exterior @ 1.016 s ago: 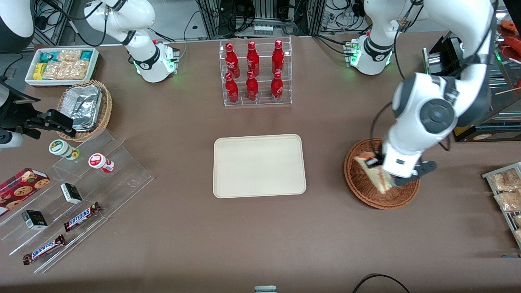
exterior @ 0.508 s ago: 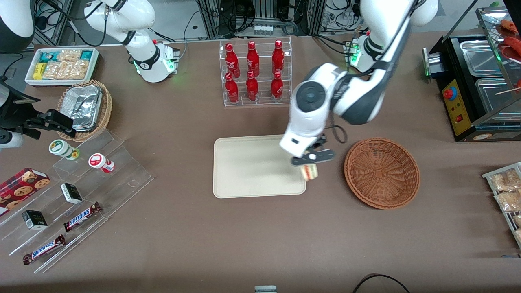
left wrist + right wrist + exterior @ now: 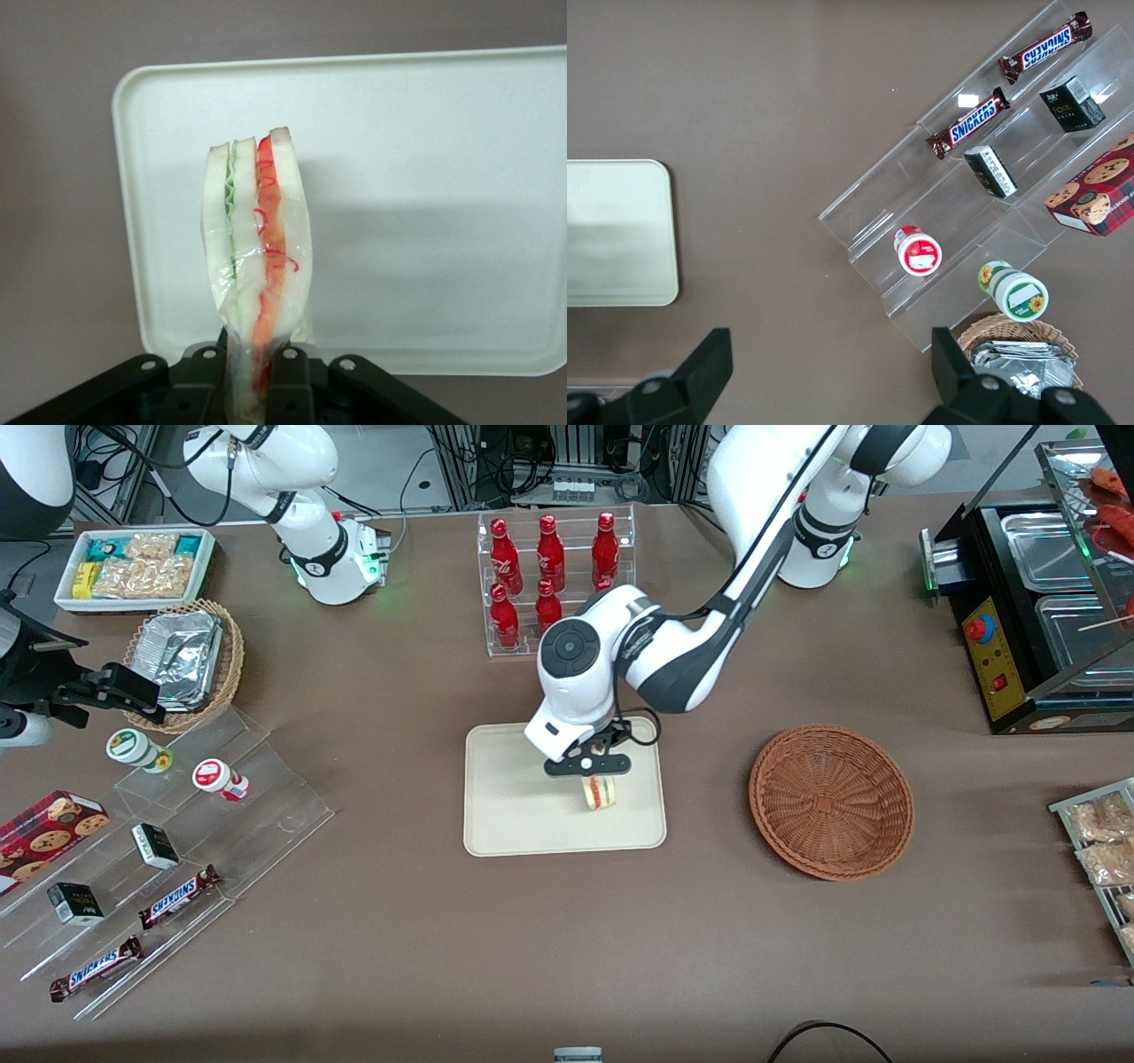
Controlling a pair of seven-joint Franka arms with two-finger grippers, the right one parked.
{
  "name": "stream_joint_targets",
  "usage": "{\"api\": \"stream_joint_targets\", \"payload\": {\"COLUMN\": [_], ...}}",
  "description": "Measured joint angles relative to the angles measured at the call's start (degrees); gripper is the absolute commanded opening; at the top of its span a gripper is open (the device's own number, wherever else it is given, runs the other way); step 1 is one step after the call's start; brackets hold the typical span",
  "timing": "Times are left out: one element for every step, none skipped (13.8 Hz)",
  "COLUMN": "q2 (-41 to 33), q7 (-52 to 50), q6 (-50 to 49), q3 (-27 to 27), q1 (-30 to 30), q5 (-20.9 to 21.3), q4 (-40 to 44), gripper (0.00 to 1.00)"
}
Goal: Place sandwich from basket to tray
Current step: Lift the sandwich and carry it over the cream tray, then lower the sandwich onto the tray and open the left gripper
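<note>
While its jaws are pressed tight on the top edge of the sandwich [image 3: 257,257], the gripper [image 3: 592,772] hangs above the tray [image 3: 505,815], over the part of it nearer the working arm's end of the table. In the wrist view two black fingers [image 3: 291,376] pinch the clear wrapping, and the wedge stands out from them edge-on, showing white bread slices with a green layer and a red layer between them. From the front the sandwich [image 3: 601,792] hangs just under the gripper, over the cream surface; whether it touches the tray cannot be told. The working arm [image 3: 620,646] reaches down to it from its base farther from the front camera.

Well apart from the tray, toward the working arm's end of the table, sits the round brown basket [image 3: 831,802] with nothing in it. Farther from the front camera than the tray stands a clear rack of red bottles [image 3: 554,584], partly covered by the arm. Toward the parked arm's end are clear stepped shelves [image 3: 177,850] holding chocolate bars [image 3: 177,896], small dark boxes and two round cups [image 3: 219,779], a tan basket with foil trays [image 3: 182,660], and a white bin of packaged snacks [image 3: 133,567].
</note>
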Motion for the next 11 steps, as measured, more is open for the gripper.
{"api": "stream_joint_targets", "payload": {"q2": [0.9, 1.8, 2.7, 3.5, 4.3, 5.0, 5.6, 6.1, 6.5, 6.7, 7.0], "q7": [0.0, 0.0, 0.0, 0.0, 0.0, 0.0, 0.0, 0.0, 0.0, 0.0, 0.0], "q6": [1.2, 2.9, 4.8, 6.2, 7.0, 7.8, 8.8, 9.6, 10.0, 10.1, 10.2], "q3": [0.0, 0.0, 0.0, 0.0, 0.0, 0.0, 0.0, 0.1, 0.1, 0.2, 0.2], "q1": [-0.5, -1.1, -1.6, -2.2, -2.7, -3.1, -3.3, -3.3, -3.3, -3.3, -3.3], "q5": [0.0, 0.0, 0.0, 0.0, 0.1, 0.1, 0.2, 0.2, 0.2, 0.3, 0.3], "q4": [0.2, 0.2, 0.3, 0.4, 0.4, 0.5, 0.5, 0.5, 0.5, 0.5, 0.5], "gripper": [0.00, 0.00, 0.00, 0.00, 0.00, 0.00, 0.00, 0.00, 0.00, 0.00, 0.10]}}
